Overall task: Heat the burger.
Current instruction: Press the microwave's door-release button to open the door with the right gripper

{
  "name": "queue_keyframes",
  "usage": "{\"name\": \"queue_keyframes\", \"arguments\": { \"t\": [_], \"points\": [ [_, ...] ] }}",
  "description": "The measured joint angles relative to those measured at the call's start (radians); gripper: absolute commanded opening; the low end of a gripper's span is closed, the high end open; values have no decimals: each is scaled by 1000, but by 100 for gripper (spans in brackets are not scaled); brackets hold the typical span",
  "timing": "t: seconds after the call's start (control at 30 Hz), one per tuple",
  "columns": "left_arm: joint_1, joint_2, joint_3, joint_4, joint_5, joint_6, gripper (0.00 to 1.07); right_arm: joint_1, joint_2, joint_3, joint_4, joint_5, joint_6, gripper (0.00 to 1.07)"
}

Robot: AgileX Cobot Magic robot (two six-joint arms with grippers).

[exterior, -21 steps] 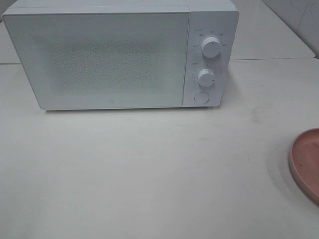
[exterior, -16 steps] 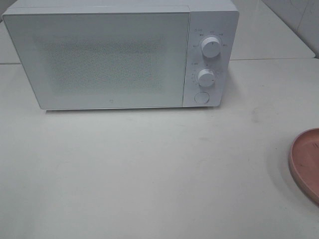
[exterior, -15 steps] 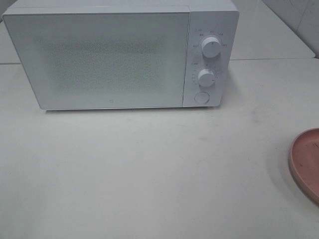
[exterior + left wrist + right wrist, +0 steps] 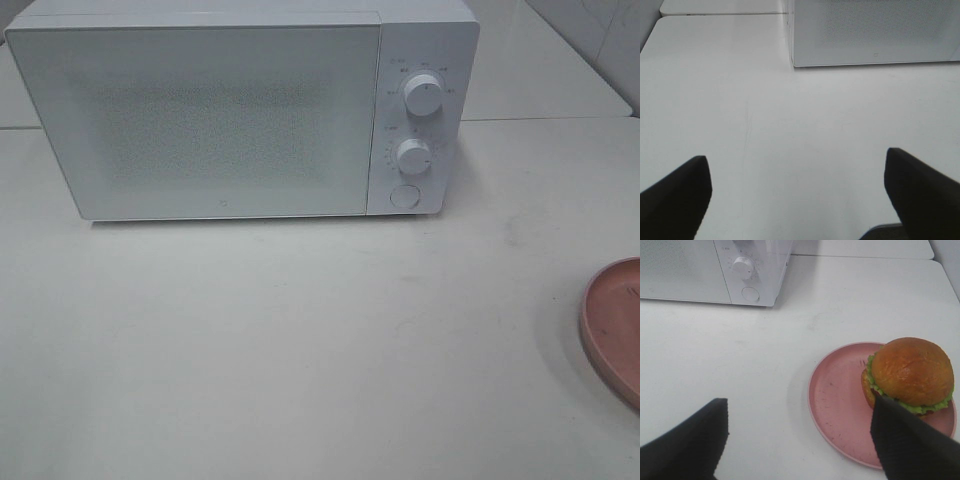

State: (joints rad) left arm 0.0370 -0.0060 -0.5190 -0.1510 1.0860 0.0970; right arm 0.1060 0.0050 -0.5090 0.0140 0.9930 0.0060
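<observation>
Here, from above, a white microwave [image 4: 240, 110] with its door closed stands at the back of the worktop [image 4: 300, 350], and a pink plate [image 4: 612, 330] shows at the right edge. At the left wrist, the left fingers [image 4: 675, 195] are spread wide, holding nothing. At the right wrist, the right fingers [image 4: 685, 440] are wide apart too and empty; the burger [image 4: 910, 372] sits on the plate.

The burger [image 4: 910, 375], with a domed golden-brown bun and a green lettuce fringe, sits upright on the pink plate [image 4: 840, 405], off-centre towards the back right rim.
</observation>
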Motion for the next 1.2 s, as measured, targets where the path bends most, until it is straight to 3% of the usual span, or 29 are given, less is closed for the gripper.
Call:
{"name": "queue_keyframes", "arguments": {
  "t": [0.5,1.2],
  "points": [
    [0,0,0,0,0,0,89,0,219,-3,5,-50,6,76],
    [0,0,0,0,0,0,89,0,543,-3,7,-378,16,76]
  ]
}}
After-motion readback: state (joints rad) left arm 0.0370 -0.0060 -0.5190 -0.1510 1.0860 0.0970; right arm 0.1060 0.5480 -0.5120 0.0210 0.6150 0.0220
